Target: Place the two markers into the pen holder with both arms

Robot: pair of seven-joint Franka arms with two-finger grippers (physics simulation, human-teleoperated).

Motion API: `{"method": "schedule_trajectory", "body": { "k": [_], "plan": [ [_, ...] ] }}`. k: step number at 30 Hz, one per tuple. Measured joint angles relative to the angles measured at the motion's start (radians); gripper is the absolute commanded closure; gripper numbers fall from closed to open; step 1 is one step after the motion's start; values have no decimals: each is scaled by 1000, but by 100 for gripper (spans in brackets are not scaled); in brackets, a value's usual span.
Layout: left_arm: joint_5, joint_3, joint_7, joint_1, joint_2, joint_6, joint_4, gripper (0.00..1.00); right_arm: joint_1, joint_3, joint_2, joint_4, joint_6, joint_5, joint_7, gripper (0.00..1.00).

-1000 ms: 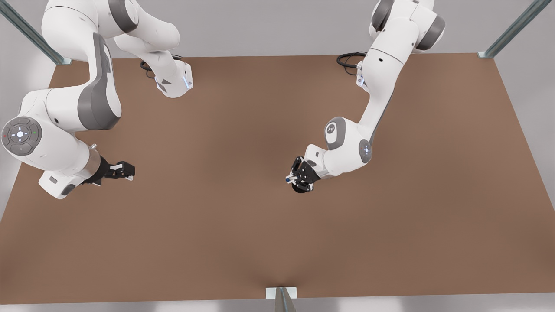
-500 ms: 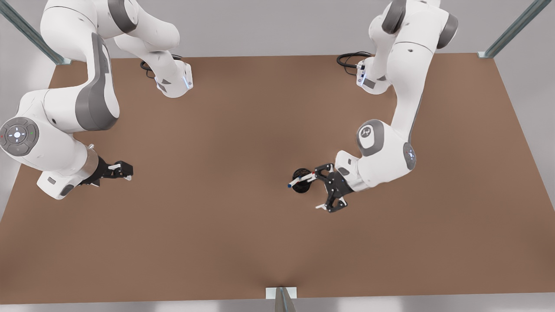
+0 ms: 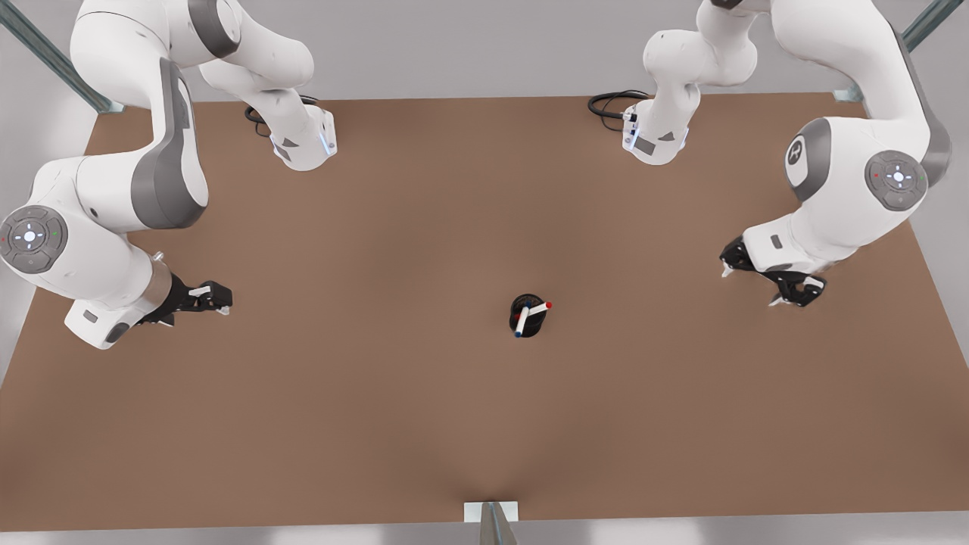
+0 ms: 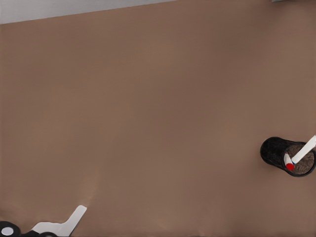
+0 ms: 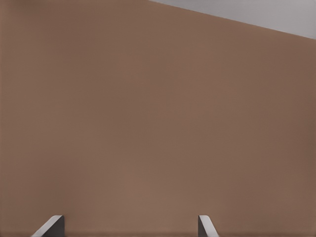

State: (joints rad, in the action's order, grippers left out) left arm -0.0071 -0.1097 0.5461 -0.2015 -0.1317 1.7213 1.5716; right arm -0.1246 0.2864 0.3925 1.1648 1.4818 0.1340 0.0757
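The black pen holder [image 3: 528, 324] stands upright near the middle of the brown table [image 3: 394, 393]. Both markers lean in it: the red-capped marker [image 3: 539, 309] and the blue-capped marker [image 3: 520, 325], their ends sticking out above the rim. In the left wrist view the pen holder [image 4: 274, 150] has the red-ended marker [image 4: 302, 150] in it. My right gripper [image 3: 751, 286] hangs open and holds nothing, far off at the front view's right; its tips stand wide apart over bare table [image 5: 129, 222]. My left gripper [image 3: 214, 299] waits at the front view's left, well away from the holder.
The two arm bases [image 3: 303, 144] [image 3: 655, 136] sit at the table's far edge with black cables beside them. Metal frame posts stand at the far corners, and a bracket [image 3: 490, 512] at the middle of the near edge.
My right gripper let go of the blue-capped marker into the holder, opened, and drew far back to the front view's right. The left arm stayed put.
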Motion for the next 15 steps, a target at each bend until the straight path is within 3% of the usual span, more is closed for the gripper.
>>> {"method": "schedule_trajectory", "body": {
  "k": [15],
  "plan": [
    [13,-1,-363,-11,-44,-7,-29,0,-14,33,-86,81,-34,22,-22,0]
  ]
}}
